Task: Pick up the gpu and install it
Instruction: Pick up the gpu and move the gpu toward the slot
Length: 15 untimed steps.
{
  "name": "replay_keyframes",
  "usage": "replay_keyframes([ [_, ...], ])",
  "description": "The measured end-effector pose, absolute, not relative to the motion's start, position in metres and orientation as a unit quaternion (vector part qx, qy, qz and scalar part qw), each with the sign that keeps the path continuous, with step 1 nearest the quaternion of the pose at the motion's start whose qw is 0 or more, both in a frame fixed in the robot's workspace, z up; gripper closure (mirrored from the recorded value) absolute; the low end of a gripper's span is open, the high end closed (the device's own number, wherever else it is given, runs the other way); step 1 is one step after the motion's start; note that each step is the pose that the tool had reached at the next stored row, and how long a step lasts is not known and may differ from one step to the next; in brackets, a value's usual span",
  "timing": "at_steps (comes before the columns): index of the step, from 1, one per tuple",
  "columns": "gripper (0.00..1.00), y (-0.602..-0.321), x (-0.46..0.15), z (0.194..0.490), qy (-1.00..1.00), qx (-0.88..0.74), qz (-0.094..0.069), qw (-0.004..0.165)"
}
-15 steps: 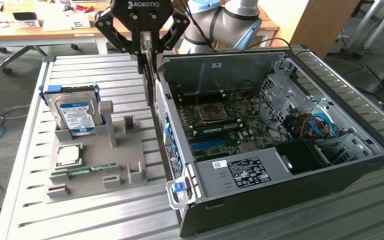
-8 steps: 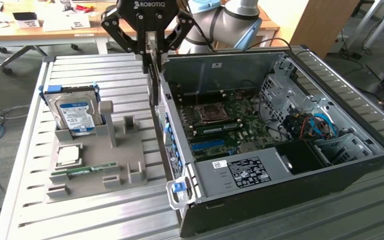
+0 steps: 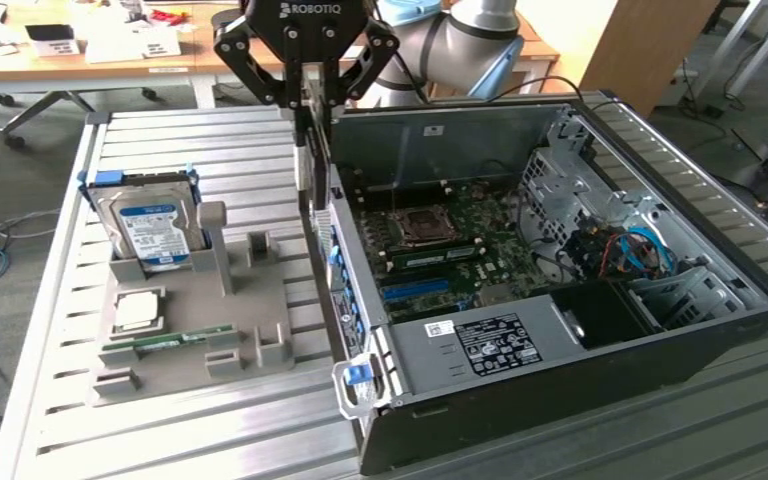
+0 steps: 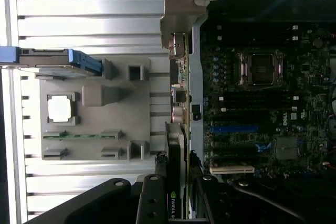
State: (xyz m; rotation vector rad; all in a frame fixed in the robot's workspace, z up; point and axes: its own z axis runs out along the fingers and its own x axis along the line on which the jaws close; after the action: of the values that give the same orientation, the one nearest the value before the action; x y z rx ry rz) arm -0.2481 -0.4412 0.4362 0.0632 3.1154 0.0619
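My gripper [image 3: 312, 92] is shut on the gpu [image 3: 311, 160], which hangs upright and edge-on, a thin dark card. The card is in the air above the left wall of the open computer case [image 3: 558, 345], between the grey parts holder [image 3: 211, 310] and the motherboard [image 3: 444, 250]. In the wrist view the gpu [image 4: 178, 103] runs away from the gripper [image 4: 176, 182] as a narrow green and black strip ending in its silver bracket [image 4: 184, 3]. The black fingers [image 4: 149, 198] press on both of its faces.
The parts holder carries a silver hard drive [image 3: 151, 225] with a blue-white label, a CPU [image 3: 137, 308] and a green RAM stick [image 3: 171, 342]. The case lies on its side on a slatted metal table [image 3: 157, 440]. Desks and chairs stand behind.
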Motion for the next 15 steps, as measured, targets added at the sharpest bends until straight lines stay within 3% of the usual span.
replay_keyframes([
  [15,0.73,-0.441,-0.233,0.436,1.0,0.02,0.02,0.012],
])
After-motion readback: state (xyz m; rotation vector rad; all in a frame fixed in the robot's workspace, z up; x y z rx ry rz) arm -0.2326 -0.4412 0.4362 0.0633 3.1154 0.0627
